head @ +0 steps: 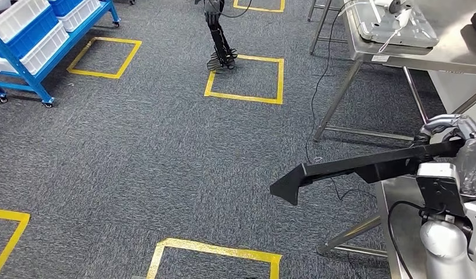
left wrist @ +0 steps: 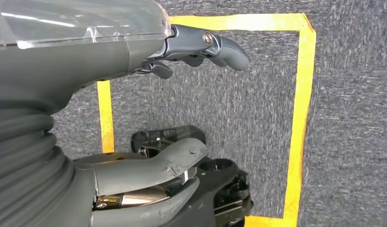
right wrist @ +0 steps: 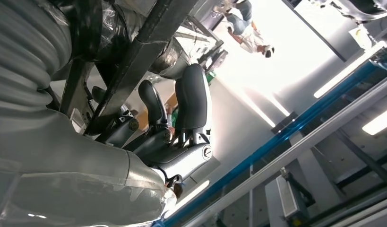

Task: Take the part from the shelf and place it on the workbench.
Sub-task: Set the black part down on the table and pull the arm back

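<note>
Head view: at right of frame my right hand [head: 450, 131] grips the long black part [head: 363, 168]; my left hand [left wrist: 182, 94] hangs with fingers apart, holding nothing.

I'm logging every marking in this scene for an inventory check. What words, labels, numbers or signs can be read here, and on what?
No text can be read in any view.
Small white label on the edge of the metal workbench: too small and blurred to read.
Yellow tape squares on the carpet: plain outlines, no writing.
Black part held in the right robot hand: no marking shows.
</note>
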